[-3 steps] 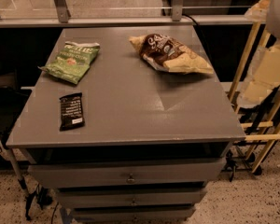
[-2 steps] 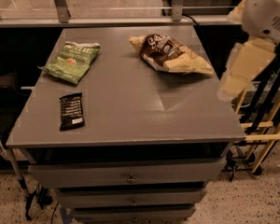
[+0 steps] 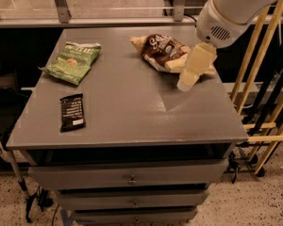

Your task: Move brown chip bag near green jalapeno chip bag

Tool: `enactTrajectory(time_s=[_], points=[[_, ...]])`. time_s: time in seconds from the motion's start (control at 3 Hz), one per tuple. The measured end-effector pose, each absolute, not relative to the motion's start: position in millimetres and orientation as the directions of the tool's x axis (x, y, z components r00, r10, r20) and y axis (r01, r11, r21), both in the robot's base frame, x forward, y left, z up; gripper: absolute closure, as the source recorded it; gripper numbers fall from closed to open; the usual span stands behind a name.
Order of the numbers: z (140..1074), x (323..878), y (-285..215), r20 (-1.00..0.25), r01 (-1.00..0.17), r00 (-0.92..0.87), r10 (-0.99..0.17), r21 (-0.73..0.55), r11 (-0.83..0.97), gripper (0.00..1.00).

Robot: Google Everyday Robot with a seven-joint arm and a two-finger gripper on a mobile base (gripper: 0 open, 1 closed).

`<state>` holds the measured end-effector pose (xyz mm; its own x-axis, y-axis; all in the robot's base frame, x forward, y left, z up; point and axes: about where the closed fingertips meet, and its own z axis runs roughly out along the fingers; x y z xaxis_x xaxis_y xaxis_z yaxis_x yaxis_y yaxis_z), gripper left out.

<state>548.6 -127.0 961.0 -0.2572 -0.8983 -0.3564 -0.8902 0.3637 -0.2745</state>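
Note:
The brown chip bag [image 3: 161, 50] lies crinkled at the far right of the grey table top [image 3: 127, 107], dark brown with pale ends. The green jalapeno chip bag [image 3: 73, 61] lies flat at the far left. My gripper [image 3: 191, 72] hangs from the white arm [image 3: 233, 8] on the right. It is just in front of and over the brown bag's right end and hides part of that end.
A small flat black bar wrapper [image 3: 72, 112] lies near the table's front left. Drawers [image 3: 129, 178] are below the top. Yellow rails [image 3: 254, 84] stand to the right. A metal frame [image 3: 61, 4] runs behind the table.
The arm has swung in from the right edge of view toward the left and down; the gripper now sits over the brown bag's right end. The bags and the wrapper have not moved.

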Motion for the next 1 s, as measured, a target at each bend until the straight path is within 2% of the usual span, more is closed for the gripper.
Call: enactTrajectory(time_s=[0.67,1.0], points=[[961.0,553.5,-126.8,-0.342,-0.869,-0.271,-0.900,-0.316,0.381,0.00],[956.8,573.2,-135.7,-0.373,-0.834,-0.280,-0.884,-0.362,0.417,0.00]])
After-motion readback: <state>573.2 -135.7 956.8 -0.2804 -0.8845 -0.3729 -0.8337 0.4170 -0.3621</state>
